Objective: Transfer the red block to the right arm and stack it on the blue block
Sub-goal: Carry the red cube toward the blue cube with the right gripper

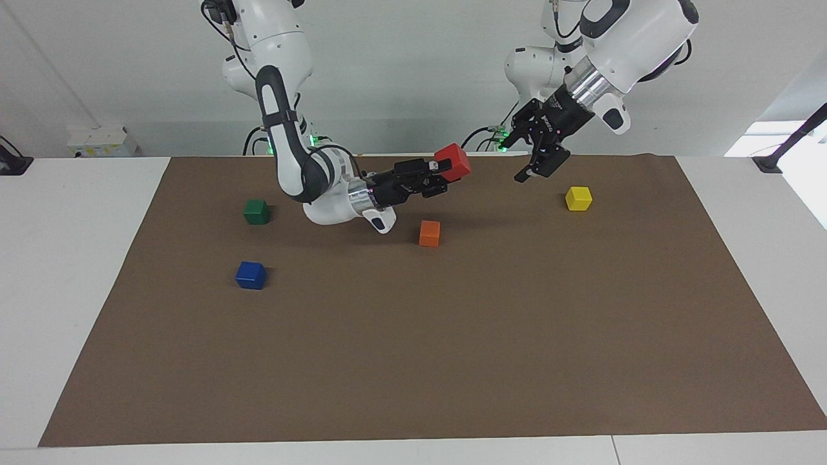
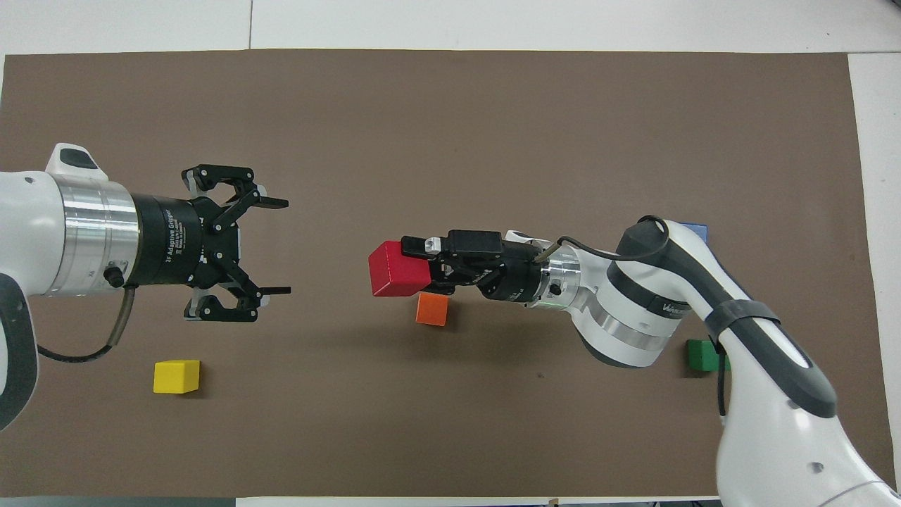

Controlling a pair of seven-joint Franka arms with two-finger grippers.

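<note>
Handover looks done to me: right tool (image 1: 446,173) grips the red block (image 1: 453,162) aloft for carrying to the blue block (image 1: 251,275), while left tool (image 1: 534,166) hangs released.

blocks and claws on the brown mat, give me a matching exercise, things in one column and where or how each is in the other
Things:
1. red block
2. orange block
3. left claw
4. blue block

States:
a. open and holding nothing, up over the mat
b. on the mat at the right arm's end, beside the green block
c. clamped in the right claw, off the mat
d. on the mat under the held block

Pairs: 1-c, 2-d, 3-a, 4-b
</note>
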